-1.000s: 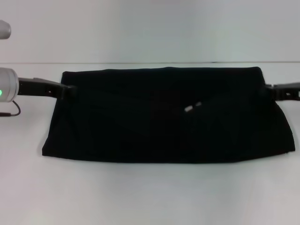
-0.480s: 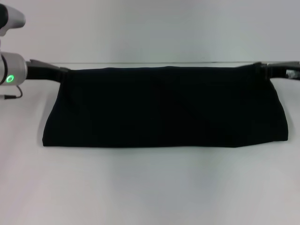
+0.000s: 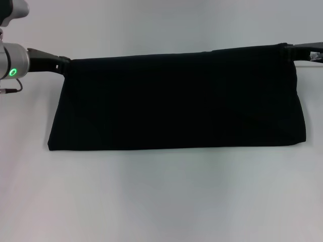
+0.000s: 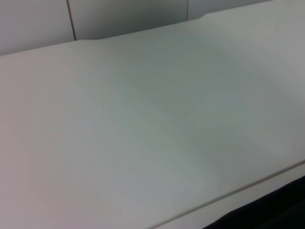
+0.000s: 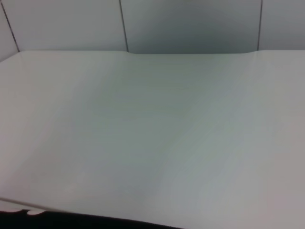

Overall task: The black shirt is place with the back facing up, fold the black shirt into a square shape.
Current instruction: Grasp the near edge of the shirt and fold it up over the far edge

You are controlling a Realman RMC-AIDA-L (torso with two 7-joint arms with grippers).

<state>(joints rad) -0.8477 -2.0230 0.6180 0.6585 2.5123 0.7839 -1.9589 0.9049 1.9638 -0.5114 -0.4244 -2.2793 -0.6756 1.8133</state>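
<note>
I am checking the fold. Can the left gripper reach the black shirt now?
Yes, it seems already there: the left gripper meets the black shirt at its upper corner, nothing between them.

A plain white table (image 3: pixel 161 201) stands before a pale panelled wall (image 5: pixel 190 24).

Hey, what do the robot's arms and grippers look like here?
The left arm has a white casing, a glowing green ring light and a thin dark cable. The left gripper is black and tapered. The right gripper is black, with small pale markings farther back.
</note>
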